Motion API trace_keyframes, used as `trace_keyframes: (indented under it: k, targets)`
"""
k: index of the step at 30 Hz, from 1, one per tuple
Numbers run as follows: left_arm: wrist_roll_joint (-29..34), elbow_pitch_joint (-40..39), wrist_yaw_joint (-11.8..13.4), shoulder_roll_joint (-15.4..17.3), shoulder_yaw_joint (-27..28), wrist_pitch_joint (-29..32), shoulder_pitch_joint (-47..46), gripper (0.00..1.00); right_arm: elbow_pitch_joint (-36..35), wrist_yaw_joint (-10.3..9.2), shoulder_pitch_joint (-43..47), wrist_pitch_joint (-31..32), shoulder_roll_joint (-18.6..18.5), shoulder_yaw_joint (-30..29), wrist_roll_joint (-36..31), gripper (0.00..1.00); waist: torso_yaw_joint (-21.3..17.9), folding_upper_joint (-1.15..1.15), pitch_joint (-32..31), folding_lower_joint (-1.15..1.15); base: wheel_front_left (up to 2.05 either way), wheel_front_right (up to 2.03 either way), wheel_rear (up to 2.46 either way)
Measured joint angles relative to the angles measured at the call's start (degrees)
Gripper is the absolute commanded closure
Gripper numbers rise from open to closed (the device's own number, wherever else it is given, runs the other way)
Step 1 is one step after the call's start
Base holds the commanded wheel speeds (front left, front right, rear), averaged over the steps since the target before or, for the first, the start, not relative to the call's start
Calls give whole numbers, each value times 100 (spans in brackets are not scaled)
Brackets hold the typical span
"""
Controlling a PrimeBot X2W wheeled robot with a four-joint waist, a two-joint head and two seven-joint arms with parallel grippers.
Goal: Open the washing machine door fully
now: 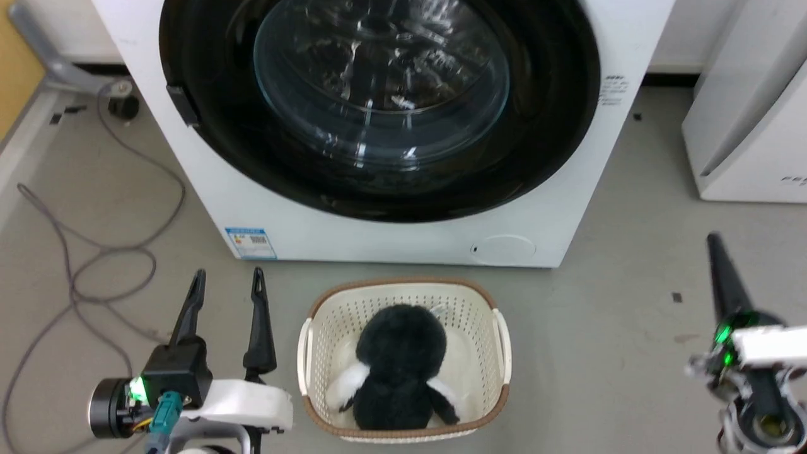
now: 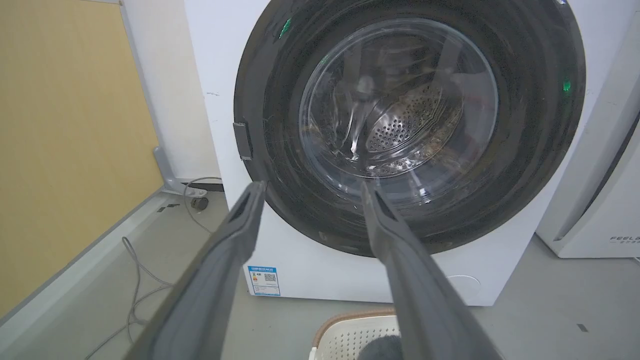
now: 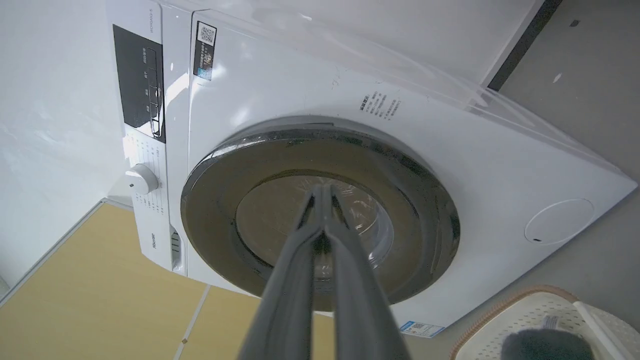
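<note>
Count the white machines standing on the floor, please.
2. The washing machine stands straight ahead, its door shut; a second white appliance stands at the right of the head view, cut off by the edge. Others may be hidden.

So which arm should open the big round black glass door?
Probably the left. The left gripper is open, on the same side as the small dark tab on the round glossy black door; the right gripper is shut.
</note>
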Motion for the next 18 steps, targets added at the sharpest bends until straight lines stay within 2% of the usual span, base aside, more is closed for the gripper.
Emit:
trace_keyframes:
  k: [8,18]
  targets:
    - [-60,-55,74,0,-92,-101,-252,0,580,-1,-938,99,-377,-215,584,100,166,0,385,0,0,0,0]
    - [-199,-142,264,-1,-278,-210,-559,0,1441,-1,-2260,115,-961,-218,1283,100,480,0,856,0,0,0,0]
